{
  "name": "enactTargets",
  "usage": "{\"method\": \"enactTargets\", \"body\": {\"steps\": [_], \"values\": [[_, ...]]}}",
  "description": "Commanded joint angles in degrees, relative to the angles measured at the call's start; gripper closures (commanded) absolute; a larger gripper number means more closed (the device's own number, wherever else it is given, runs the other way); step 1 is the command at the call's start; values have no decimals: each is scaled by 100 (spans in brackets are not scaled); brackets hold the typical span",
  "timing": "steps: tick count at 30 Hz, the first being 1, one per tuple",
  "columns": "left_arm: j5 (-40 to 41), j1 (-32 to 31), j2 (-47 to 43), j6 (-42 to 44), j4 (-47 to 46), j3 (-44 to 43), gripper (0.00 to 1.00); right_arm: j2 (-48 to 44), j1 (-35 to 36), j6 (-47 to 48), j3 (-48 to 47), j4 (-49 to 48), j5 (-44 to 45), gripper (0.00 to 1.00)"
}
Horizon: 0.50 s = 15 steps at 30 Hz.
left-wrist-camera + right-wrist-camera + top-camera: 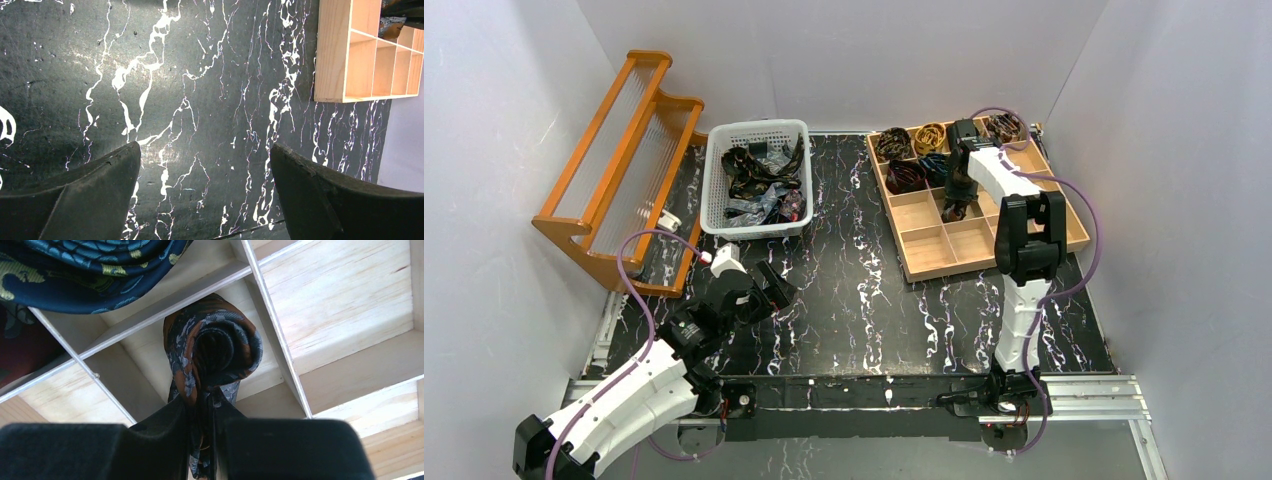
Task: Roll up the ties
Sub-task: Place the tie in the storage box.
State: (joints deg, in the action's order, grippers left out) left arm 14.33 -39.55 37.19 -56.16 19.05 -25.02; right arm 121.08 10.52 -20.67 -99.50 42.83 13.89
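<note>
My right gripper [202,405] is shut on a rolled rust-brown tie with grey mottling [215,347], holding the coil down inside a middle compartment of the wooden tray [350,365]. From above, the right gripper [955,205] points down into that tray [944,270]. Several coiled ties [892,145] fill the tray's back compartments, among them a dark blue patterned one [100,260]. Loose ties [759,180] lie heaped in the white basket [714,185]. My left gripper [205,150] hangs open over bare black marble tabletop, its jaws wide apart with nothing between them; it is seen from above [776,290] at the table's left.
An orange wooden rack [614,170] leans at the far left beside the basket. The tray's near corner [345,55] shows at the upper right of the left wrist view. White walls close in the table on three sides.
</note>
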Motion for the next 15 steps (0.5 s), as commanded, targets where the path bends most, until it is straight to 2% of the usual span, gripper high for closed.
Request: {"method": "enactTargets", "body": {"steps": [1,4,9,12,15], "values": [[31,-21,-15,-8,1,-25,2,336,-30,-263,-192,399,246,99],[26,-19,-36,0,5,-21,2,384,-37,-286,-368,453,48,92],[43,-18,-65,0,20,-30,2,221,-40,-219,-471,432,-44,59],[23,-14,-42,-4,-6,-36,2,96,-38,-153,-506,477,-65,43],[-6,-18,18,12,-30,-47,2,-53,-33,-114,-494,489,-120,35]]}}
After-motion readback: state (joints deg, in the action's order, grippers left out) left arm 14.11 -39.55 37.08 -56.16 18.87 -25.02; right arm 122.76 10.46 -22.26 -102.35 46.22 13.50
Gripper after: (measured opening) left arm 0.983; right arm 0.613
